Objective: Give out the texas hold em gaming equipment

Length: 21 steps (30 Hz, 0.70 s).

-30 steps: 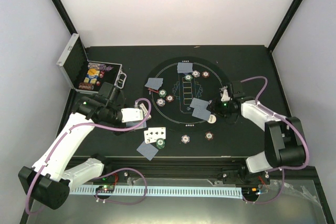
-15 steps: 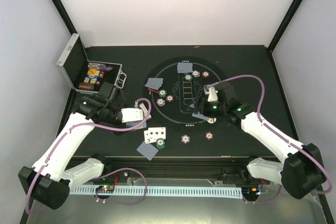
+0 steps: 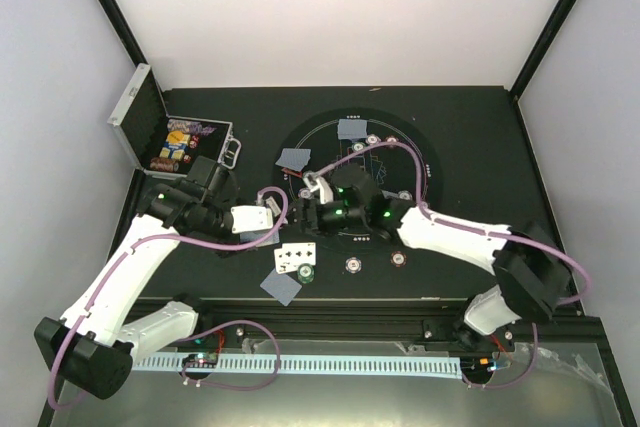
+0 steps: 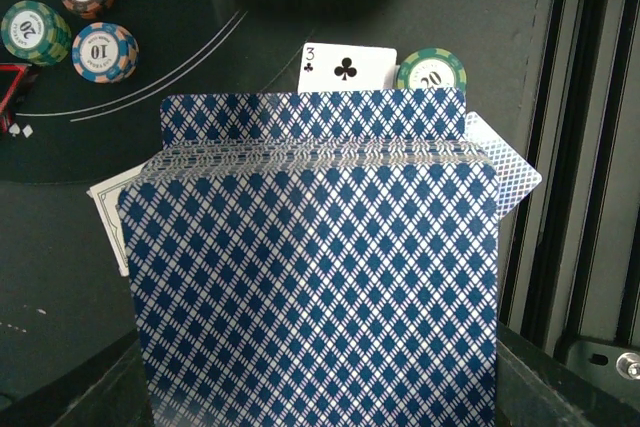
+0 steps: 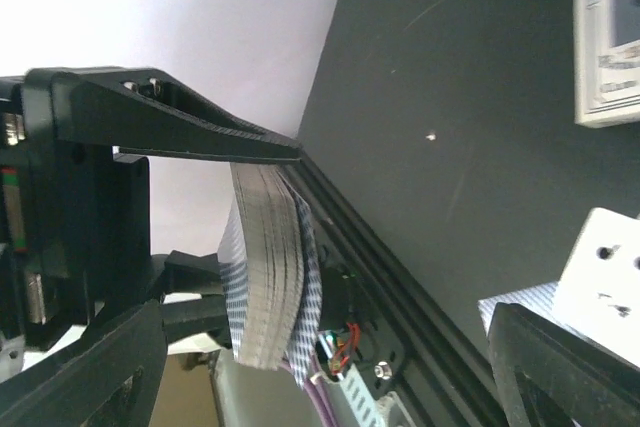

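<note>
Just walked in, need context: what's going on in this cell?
Mid-deal in a poker setup. The left end effector is shut on a deck of blue-backed cards. The right end effector hangs over the round mat, open and empty, facing that deck. Some cards and chips already lie out on the mat and table; the silver case stands open at far left.

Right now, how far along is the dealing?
Done: face-down cards and poker chips lie at several spots around the round mat; a three of clubs lies face up. In hand: left jaws clamp a thick deck; right jaws stand open facing it. Left: the deck looks mostly undealt, and the open case holds more pieces.
</note>
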Each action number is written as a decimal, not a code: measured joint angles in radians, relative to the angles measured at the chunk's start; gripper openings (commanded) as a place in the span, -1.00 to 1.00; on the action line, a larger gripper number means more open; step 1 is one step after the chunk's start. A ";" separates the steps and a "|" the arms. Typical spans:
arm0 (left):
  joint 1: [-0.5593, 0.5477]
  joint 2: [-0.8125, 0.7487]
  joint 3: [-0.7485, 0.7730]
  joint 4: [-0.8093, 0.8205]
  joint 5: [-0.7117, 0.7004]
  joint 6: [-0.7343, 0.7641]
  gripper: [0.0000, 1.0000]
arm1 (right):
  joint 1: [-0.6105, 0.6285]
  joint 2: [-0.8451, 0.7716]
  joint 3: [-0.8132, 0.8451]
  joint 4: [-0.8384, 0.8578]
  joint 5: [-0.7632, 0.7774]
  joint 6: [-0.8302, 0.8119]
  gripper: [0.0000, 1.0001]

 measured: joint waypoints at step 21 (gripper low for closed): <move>0.000 -0.001 0.016 -0.023 -0.006 0.000 -0.97 | 0.085 0.322 0.144 0.253 -0.096 0.159 0.37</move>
